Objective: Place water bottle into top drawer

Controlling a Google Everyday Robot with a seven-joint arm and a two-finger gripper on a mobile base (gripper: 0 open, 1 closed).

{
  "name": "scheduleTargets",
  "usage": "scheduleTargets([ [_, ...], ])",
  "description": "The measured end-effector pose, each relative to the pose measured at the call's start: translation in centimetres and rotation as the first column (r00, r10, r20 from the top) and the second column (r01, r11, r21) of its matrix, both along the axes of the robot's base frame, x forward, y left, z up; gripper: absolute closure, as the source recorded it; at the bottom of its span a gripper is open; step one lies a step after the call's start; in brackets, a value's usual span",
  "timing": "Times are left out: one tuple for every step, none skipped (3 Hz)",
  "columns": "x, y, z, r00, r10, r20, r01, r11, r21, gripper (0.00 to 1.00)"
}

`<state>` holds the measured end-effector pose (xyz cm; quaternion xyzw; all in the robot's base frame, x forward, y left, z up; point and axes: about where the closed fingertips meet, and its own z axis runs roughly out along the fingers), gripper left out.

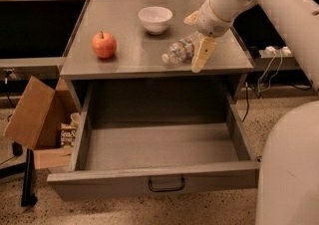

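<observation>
The water bottle [178, 50] lies on its side on the grey cabinet top [129, 59], cap end pointing left-front, close to the right front edge. My gripper [194, 43] comes in from the upper right on the white arm. It is open, with one cream finger [203, 54] in front of the bottle's base end and the other finger [191, 18] behind it. The bottle rests on the top, not lifted. The top drawer [99, 182] below is pulled fully out, and its grey inside is empty. Its dark wire handle [166, 185] faces me.
A red apple [103, 45] sits at the left of the cabinet top and a white bowl [155, 19] at the back middle. An open cardboard box [34, 116] stands on the floor at the left. Cables and a power strip [273, 50] lie at the right.
</observation>
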<state>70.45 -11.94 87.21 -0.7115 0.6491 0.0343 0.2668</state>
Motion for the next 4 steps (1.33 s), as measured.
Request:
scheduleTargets([
  [0.6,0.4,-0.7,0.9997,0.006,-0.022,-0.006,1.0,-0.002,0.0],
  [1.1,0.6,-1.6,0.9987,0.009,-0.05,-0.009,1.0,-0.009,0.0],
  [1.4,0.7,-2.4,0.9971,0.007,-0.076,-0.007,1.0,-0.009,0.23],
  [1.4,0.7,-2.4,0.9971,0.007,-0.076,-0.007,1.0,-0.009,0.46],
])
